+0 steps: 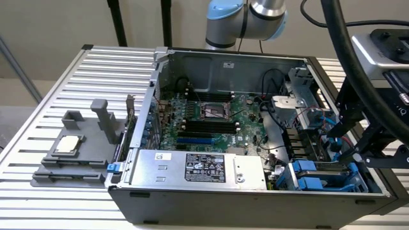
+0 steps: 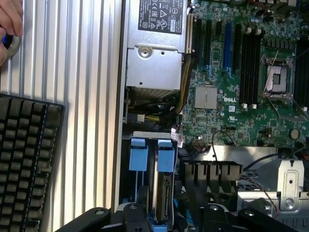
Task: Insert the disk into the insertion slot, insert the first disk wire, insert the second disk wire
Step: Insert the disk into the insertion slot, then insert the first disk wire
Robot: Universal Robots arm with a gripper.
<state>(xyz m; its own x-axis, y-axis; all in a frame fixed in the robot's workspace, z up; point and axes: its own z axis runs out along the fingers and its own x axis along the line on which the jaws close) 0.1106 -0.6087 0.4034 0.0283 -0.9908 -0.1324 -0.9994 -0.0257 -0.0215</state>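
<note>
The disk [image 2: 163, 193] stands on edge in the insertion slot [image 2: 145, 145], the grey bay with blue latches at the case's corner, and its connector end shows. My gripper [image 2: 165, 210] hovers right over that end, open, with one black finger [image 2: 142, 203] on each side of the disk and small gaps between. In the exterior view the insertion slot [image 1: 319, 177] lies at the case's front on the exterior view's right, and the gripper [image 1: 361, 155] hangs just above it. Red and blue wires [image 1: 319, 120] lie loose behind the bay.
The open case [image 1: 191, 201] rests on a slatted table [image 1: 76, 86]. A silver box with a black label [image 1: 198, 167] sits beside the bay, with the motherboard [image 1: 211, 120] behind. A grey fixture [image 1: 70, 163] holds a small chip. A keyboard [image 2: 24, 159] and a hand [image 2: 9, 24] are beside the case.
</note>
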